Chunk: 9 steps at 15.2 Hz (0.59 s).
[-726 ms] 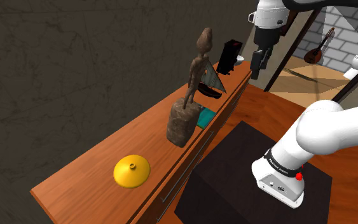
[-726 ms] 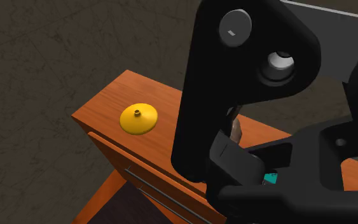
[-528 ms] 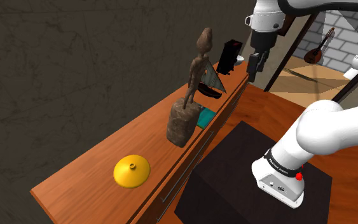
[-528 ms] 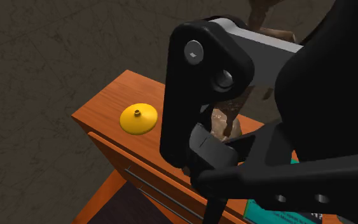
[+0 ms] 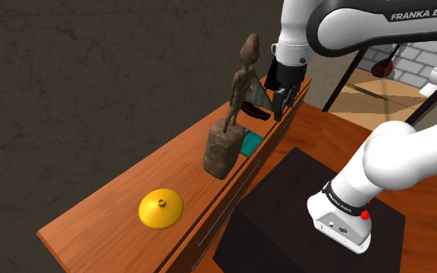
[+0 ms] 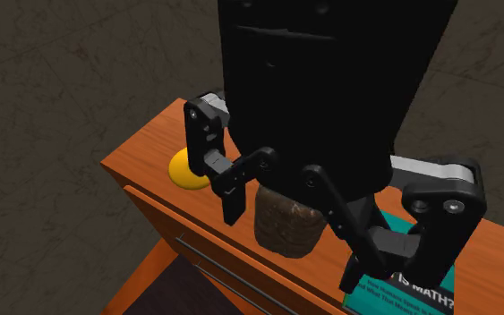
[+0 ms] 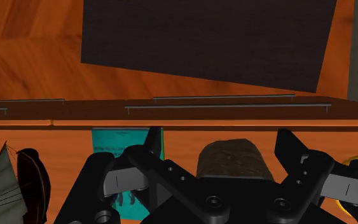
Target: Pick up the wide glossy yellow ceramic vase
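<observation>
A long wooden table [image 5: 100,209] with drawer rails along its front runs from the lower left of the shoulder view to the upper middle. It stands against a dark mottled wall, on an orange wood floor. My end effector [image 5: 283,103] hangs above the table in the upper middle of that frame, fingers spread wide with nothing held. The yellow vase [image 5: 161,209], wide and flat with a small neck, sits on the table at the lower left, well apart from me. A brown statue [image 5: 227,147] and a teal book [image 5: 250,143] stand between us.
</observation>
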Motion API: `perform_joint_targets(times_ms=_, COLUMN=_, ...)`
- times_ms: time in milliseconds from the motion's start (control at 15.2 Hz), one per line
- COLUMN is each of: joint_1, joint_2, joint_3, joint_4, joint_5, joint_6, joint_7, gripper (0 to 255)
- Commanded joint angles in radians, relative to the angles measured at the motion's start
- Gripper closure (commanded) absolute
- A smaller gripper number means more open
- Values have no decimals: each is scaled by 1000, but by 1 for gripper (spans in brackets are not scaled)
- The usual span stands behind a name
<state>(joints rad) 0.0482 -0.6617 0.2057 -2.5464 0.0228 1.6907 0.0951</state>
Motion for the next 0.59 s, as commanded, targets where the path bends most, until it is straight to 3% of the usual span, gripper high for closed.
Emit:
perform_joint_targets(times_ms=0, joint_1=15, joint_2=37, joint_3=33, joint_4=-13, joint_5=25, joint_6=62, joint_7=35, gripper=0)
perform_joint_targets(times_ms=528, joint_1=52, joint_2=259, joint_3=164, joint_4=-4, joint_5=71, joint_6=317, joint_7=172, gripper=0)
